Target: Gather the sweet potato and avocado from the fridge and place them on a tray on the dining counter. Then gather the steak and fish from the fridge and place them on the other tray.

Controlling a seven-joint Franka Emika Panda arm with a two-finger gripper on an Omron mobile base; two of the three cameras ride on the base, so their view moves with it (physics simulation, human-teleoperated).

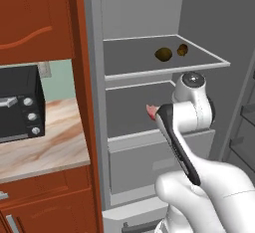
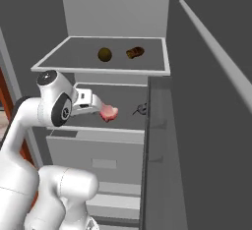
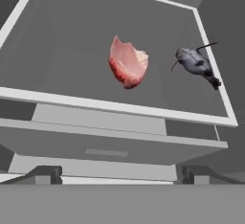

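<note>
- Reaching into the open fridge, I have the hand pointed at its middle shelf, and the claw stands with its two tips wide apart and nothing between them.
- The steak lies on that middle shelf, near the front edge; the fish, small and dark grey, lies just beside it toward the door side of the fridge, and they do not touch.
- On the shelf above, I see the avocado and the sweet potato, near each other but apart.
- I judge the step in hand is to take the steak. To do it well, I should go in level over the shelf edge, center the steak between the tips, and close only when both tips are past its sides.
- The steak is thin and soft-looking, so I think a low grip is safer, and I must keep away from the fish.
- In the left base view the arm covers most of the steak, and I see just a pink corner.
- I cannot tell how thick the steak is, or whether it lies flat or tilted.
</note>
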